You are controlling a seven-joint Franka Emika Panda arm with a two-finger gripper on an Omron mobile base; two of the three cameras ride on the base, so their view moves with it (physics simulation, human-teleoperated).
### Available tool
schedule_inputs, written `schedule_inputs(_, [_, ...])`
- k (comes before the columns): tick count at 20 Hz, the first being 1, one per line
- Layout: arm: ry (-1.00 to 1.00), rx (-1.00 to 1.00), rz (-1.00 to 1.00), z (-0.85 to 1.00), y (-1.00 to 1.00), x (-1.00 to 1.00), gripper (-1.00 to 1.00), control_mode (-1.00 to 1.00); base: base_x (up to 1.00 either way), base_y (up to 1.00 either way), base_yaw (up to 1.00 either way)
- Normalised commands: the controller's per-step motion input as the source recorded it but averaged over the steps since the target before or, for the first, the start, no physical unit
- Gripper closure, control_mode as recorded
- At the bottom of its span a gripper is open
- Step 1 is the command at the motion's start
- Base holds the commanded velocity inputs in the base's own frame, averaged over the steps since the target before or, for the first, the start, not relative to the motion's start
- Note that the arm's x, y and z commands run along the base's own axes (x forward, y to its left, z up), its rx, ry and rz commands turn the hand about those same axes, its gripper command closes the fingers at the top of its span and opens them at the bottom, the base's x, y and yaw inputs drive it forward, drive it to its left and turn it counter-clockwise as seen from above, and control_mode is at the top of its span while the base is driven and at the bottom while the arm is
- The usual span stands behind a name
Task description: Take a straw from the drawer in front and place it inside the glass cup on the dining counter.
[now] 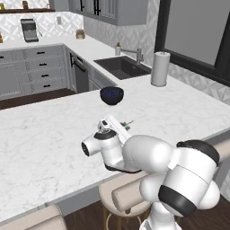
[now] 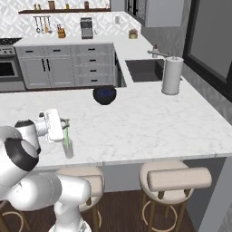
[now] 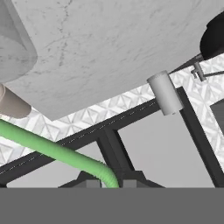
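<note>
Gripper [image 2: 65,128]: we see it clamped on the straw's bent end.
Straw [image 2: 67,137]: just above the glass cup [image 2: 69,148], lower end entering.
Glass cup: near the dining counter's [image 2: 145,127] front edge.
Handling: we judge the straw light, flexible, slippery; a gentle pinch near the bend suits it.

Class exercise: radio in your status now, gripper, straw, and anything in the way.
Gripper shut on thin green straw. Straw's lower end inside clear glass cup on white marble dining counter. Nothing blocking.

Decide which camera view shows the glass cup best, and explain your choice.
The right base view: the glass cup stands whole near the counter's front edge, the straw reaching into it. The hand view shows only a blurred part of it at the upper left. In the left base view the arm covers it.
</note>
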Motion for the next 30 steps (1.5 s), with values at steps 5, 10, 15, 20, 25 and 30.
schedule_inputs(5, [0.0, 0.0, 0.05, -0.03, 0.2, 0.0, 1.0, -1.0, 0.0, 0.0, 0.0])
schedule_inputs(10, [-0.03, 0.0, 0.03, 0.08, 0.02, 0.08, 1.0, -1.0, 0.0, 0.0, 0.0])
schedule_inputs(15, [-0.02, 0.0, 0.01, 0.09, 0.0, 0.0, 1.0, -1.0, 0.0, 0.0, 0.0])
schedule_inputs(20, [-0.01, 0.0, 0.02, 0.03, 0.0, 0.0, 1.0, -1.0, 0.0, 0.0, 0.0])
schedule_inputs(25, [0.0, 0.07, 0.03, 0.0, -0.03, 0.0, 1.0, -1.0, 0.0, 0.0, 0.0])
schedule_inputs(30, [-0.04, 0.12, 0.05, 0.03, -0.08, -0.06, 1.0, -1.0, 0.0, 0.0, 0.0])
